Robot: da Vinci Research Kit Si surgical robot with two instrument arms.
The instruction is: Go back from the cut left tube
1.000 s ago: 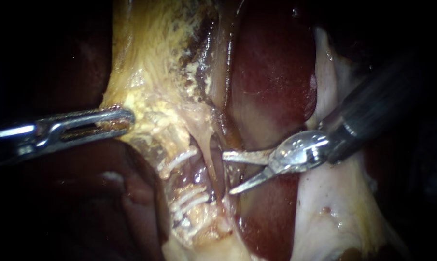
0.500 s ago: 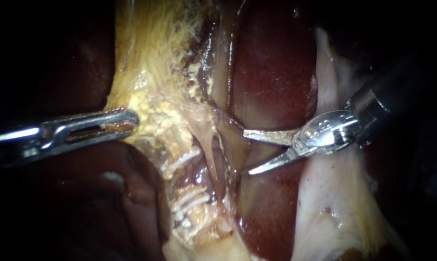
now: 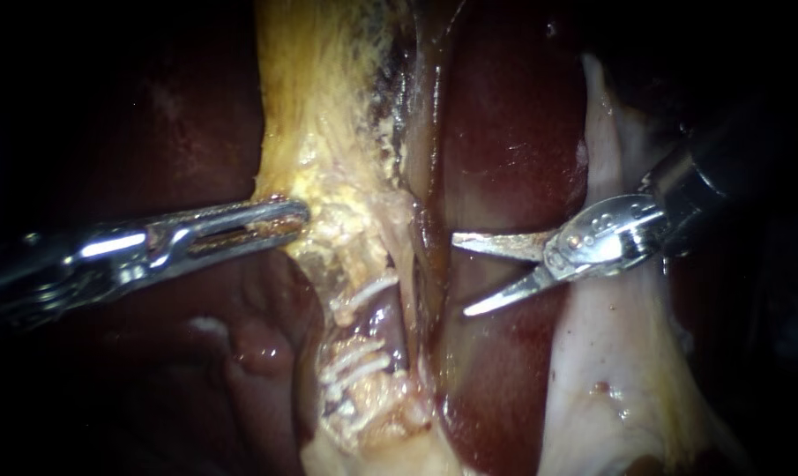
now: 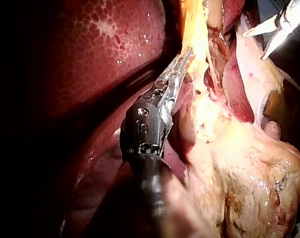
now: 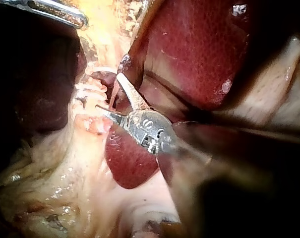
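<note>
Ahead of the tips of my right instrument (image 3: pixel 461 274), a strip of bare dark liver (image 3: pixel 504 132) and one thin pale strand (image 3: pixel 409 295) lie between the blades and the left tube (image 3: pixel 353 264). The tube carries white clips (image 3: pixel 354 363) in two groups, with a dark gap between them. The blades stand wide apart and hold nothing, and both tips are clear of the tissue edges. Open room shows over the liver around them, though a pale sheet of tissue (image 3: pixel 592 370) lies close behind and under the wrist. The shaft enters from the upper right, and the wrist is bent so that the tips aim at the tube. On the tube's far side from those blades, my left instrument (image 3: pixel 284 216) reaches in nearly level. Its jaws are clamped on the edge of the yellow tissue (image 3: pixel 328 132), close beside the upper clips and well apart from the right blades.
</note>
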